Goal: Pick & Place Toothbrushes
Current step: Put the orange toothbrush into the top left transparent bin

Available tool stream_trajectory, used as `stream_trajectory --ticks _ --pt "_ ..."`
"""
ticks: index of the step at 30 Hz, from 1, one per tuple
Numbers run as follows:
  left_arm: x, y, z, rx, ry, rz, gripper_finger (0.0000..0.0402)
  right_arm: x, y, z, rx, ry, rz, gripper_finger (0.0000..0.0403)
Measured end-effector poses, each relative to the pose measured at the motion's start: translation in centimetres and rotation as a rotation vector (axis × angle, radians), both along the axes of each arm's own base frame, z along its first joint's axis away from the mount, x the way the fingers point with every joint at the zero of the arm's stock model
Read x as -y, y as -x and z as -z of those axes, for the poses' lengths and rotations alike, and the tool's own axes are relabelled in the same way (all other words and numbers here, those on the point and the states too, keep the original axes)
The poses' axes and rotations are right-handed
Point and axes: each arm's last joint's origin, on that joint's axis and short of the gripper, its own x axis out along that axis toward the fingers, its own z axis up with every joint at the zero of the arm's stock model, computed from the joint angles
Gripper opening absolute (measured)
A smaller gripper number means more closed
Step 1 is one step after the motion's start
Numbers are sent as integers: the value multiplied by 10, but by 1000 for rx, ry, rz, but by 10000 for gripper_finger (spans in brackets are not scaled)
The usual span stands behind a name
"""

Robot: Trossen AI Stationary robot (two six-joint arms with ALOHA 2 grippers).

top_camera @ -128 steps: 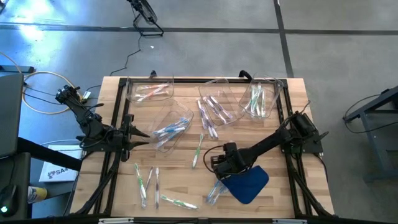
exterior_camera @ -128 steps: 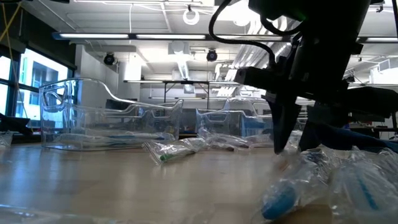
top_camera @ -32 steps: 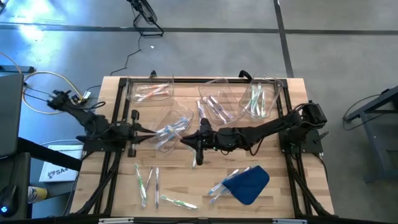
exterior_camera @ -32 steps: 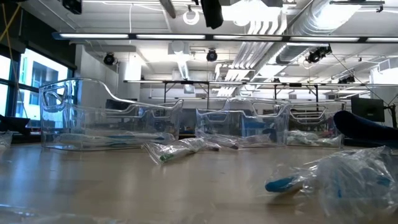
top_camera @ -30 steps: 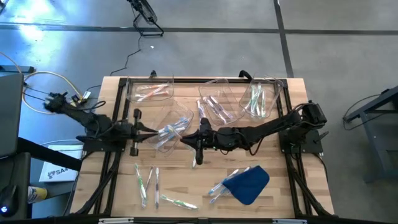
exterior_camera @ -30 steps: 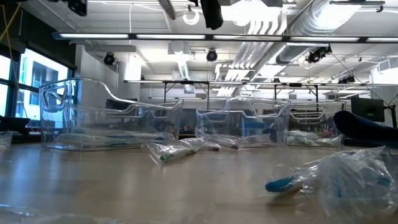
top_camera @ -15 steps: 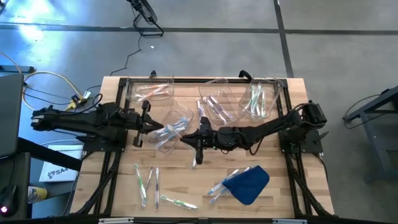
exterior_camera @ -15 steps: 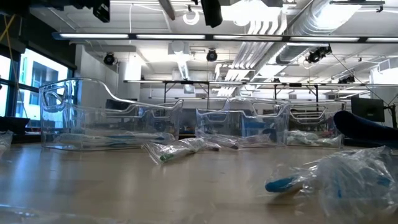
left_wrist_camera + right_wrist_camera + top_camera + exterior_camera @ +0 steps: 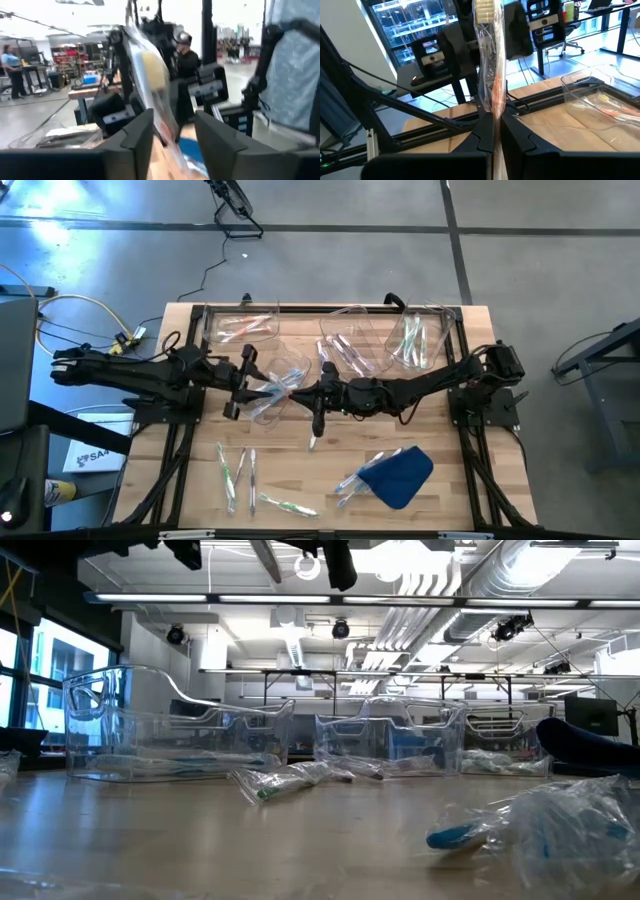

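High view: right gripper [image 9: 318, 400] clamped on wrapped toothbrush [image 9: 315, 427] above table [image 9: 300, 470] centre, left gripper [image 9: 243, 380] just beside it over a clear bin [image 9: 275, 385]; more toothbrushes [image 9: 240, 470] near front edge
Right wrist view: fingers [image 9: 485, 135] pinching wrapped toothbrush [image 9: 490, 65] upright
Left wrist view: fingers [image 9: 137, 137] parted around that wrapper, contact cannot tell
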Motion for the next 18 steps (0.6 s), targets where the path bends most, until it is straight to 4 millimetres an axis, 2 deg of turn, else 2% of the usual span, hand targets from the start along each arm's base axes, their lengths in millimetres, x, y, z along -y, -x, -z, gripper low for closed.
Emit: stream_trajectory --ticks 5,14,18 --pt "-2 0 -1 -2 65 -75 173 0 0 0 -2 19 -8 5" --pt "-3 -12 7 -47 96 -82 175 0 0 0 -6 23 -5 5" --pt "-1 -18 6 7 92 -40 175 0 0 1 -16 25 2 5"
